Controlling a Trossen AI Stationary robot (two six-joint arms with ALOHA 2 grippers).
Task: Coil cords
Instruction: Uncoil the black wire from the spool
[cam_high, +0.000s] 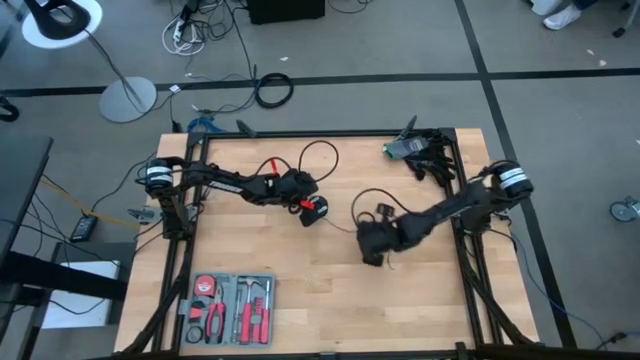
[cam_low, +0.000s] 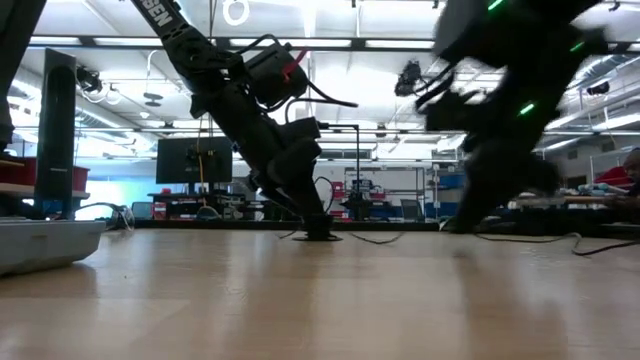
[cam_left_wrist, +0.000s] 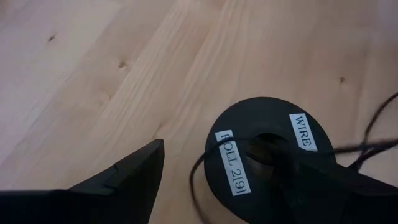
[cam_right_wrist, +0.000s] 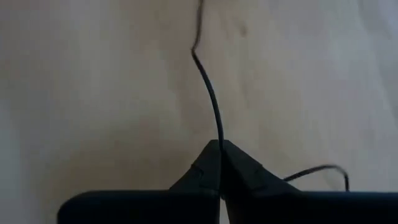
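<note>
Bare surface (cam_high: 330, 300) lies open along the near edge, right of the tool tray (cam_high: 228, 308). Mid-surface is crossed by the black cord (cam_high: 345, 228) and its spool (cam_high: 315, 210); a dark clutter pile (cam_high: 420, 150) blocks the far right corner.

red-handled tool tray (cam_high: 228, 308) near table (cam_high: 330, 310) edge, floor lamp (cam_high: 95, 50)

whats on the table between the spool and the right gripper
Only the thin black cord crosses that bare wood, running from the spool to the right gripper, whose jaws are shut on it. The high view shows this.
</note>
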